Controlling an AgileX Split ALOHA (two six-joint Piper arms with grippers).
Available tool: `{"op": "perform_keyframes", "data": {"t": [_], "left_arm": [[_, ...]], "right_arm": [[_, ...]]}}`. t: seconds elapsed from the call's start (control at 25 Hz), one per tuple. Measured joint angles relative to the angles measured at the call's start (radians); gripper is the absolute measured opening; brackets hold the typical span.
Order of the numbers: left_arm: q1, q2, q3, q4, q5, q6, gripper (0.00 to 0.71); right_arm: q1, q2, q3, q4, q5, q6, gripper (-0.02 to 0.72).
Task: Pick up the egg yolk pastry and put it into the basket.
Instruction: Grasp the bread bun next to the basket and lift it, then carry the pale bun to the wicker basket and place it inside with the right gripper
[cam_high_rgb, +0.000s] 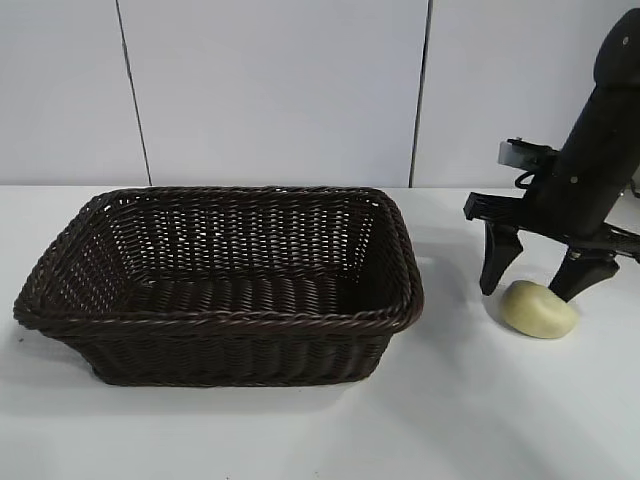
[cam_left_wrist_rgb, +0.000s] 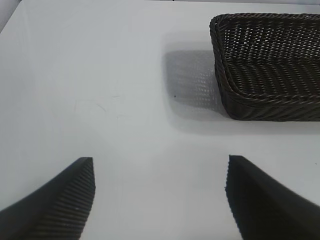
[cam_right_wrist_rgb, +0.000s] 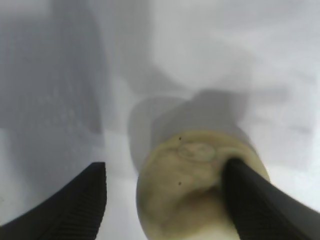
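Straddling the pastry (cam_high_rgb: 539, 309) on the table (cam_high_rgb: 480, 420), the right claw (cam_high_rgb: 538, 276) stands spread wide, one finger touching the bun's top, the other clear beside it. It looks light, soft and crumbly, so a gentle squeeze across its rounded sides seems wisest. Well off to the claw's side sits the basket (cam_high_rgb: 220, 320). The left claw (cam_left_wrist_rgb: 160, 195) hangs open, apart.

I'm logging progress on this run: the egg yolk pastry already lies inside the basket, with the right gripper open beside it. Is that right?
Not quite. The egg yolk pastry is not inside the basket; it lies on the table to the right of it, as the exterior view shows. The rest holds: the right gripper is open, its fingers either side of the pastry.
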Motion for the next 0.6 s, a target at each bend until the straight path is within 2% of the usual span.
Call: {"op": "perform_keyframes", "data": {"t": [0.24, 0.44, 0.6], "left_arm": [[0.0, 0.0, 0.0, 0.0, 0.0, 0.0, 0.535], [0.0, 0.0, 0.0, 0.0, 0.0, 0.0, 0.535], [0.0, 0.0, 0.0, 0.0, 0.0, 0.0, 0.535]], "right_arm": [[0.0, -0.032, -0.071, 0.003, 0.104, 0.0, 0.032], [0.0, -0.134, -0.19, 0.039, 0.19, 0.0, 0.029], [0.0, -0.194, -0.231, 0.049, 0.213, 0.0, 0.029]]}}
